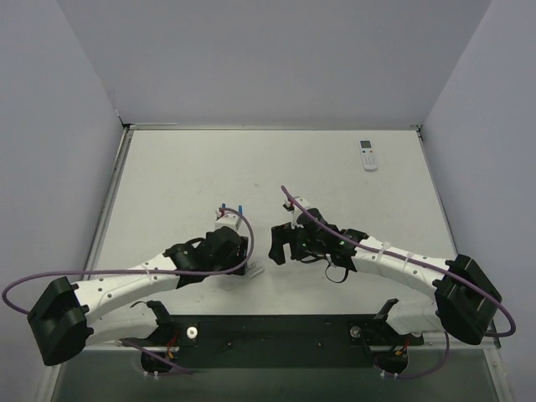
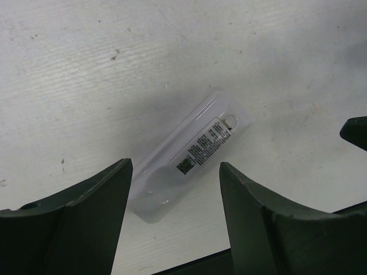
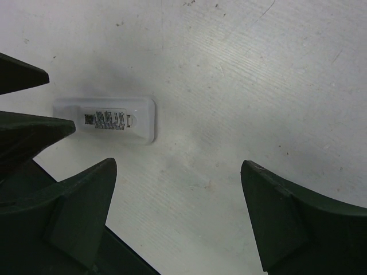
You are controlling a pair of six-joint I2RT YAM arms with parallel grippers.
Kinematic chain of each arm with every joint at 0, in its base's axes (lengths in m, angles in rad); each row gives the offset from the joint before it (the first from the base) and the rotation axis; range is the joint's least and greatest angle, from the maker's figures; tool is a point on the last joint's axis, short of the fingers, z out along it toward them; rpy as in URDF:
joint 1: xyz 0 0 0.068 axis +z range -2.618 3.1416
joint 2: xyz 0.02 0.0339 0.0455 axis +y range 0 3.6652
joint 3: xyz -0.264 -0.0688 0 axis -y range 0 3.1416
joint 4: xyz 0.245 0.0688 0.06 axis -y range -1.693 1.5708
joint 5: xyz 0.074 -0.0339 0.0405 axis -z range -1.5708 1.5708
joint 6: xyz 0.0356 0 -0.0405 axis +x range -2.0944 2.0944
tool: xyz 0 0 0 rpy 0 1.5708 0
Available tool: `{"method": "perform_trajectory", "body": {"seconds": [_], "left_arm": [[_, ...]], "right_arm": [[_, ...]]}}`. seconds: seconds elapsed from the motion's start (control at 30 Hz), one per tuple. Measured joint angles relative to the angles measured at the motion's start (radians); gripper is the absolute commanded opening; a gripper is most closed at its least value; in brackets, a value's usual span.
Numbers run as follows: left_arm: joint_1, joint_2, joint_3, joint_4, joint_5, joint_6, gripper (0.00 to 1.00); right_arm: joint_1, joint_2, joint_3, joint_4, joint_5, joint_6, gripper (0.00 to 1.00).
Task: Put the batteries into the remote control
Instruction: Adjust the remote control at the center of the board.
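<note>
Left wrist view: your released left hand (image 2: 174, 164) straddles the remote control (image 2: 195, 146), long axis diagonal to the jaws; released right hand (image 3: 178, 162) farther off.

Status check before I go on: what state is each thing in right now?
remote control: lying flat, label side up, not gripped.
left gripper: open, jaws either side of the remote control's end.
right gripper: open, empty.
second remote: lying buttons up, far from both grippers.
</note>
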Motion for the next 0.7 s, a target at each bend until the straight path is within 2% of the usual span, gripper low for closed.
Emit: {"method": "perform_trajectory", "body": {"seconds": [0.37, 0.7], "left_arm": [[-0.041, 0.228, 0.039, 0.03, 0.0, 0.037, 0.71], [-0.039, 0.24, 0.062, 0.0, -0.019, -0.019, 0.71]], "right_arm": [[-0.019, -0.036, -0.033, -0.002, 0.05, -0.004, 0.82], [-0.019, -0.019, -0.007, -0.014, 0.016, -0.114, 0.82]]}}
